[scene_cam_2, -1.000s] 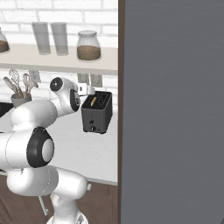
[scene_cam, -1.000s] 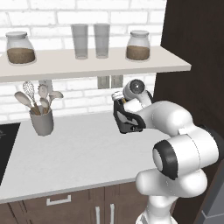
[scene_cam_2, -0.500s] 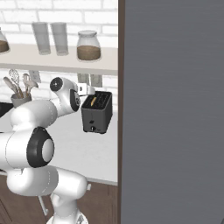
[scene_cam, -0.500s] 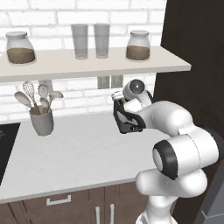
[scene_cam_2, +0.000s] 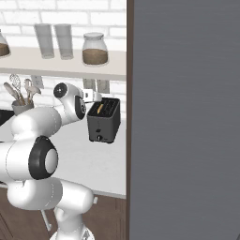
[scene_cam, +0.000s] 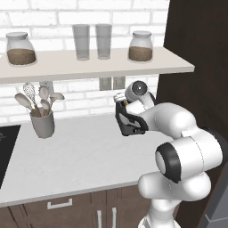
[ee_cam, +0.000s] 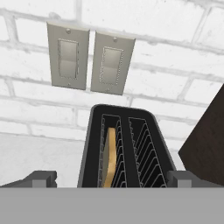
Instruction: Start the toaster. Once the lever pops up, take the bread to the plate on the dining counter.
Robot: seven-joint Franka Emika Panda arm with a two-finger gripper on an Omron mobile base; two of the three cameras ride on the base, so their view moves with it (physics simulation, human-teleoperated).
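Observation:
The black toaster (scene_cam_2: 104, 121) stands on the pale worktop against the white brick wall, next to a tall dark panel. In the left base view the toaster (scene_cam: 129, 122) is partly covered by my forearm. A slice of bread (ee_cam: 109, 158) stands sunk in its left slot; the bread's (scene_cam_2: 100, 108) golden edge just shows from the side. My gripper (ee_cam: 113, 179) hovers just above the toaster (ee_cam: 127, 148), open wide, one fingertip (ee_cam: 41, 178) outside each long side, holding nothing. The gripper (scene_cam_2: 93, 97) sits at the toaster's back top edge. The plate and dining counter are out of view.
A grey utensil crock (scene_cam: 42, 122) stands at the worktop's left. A shelf (scene_cam: 89, 64) above carries jars and glasses. Two wall switch plates (ee_cam: 87, 61) sit behind the toaster. A dark cabinet side (scene_cam: 196, 67) bounds the right; a black cooktop (scene_cam: 5, 149) lies far left.

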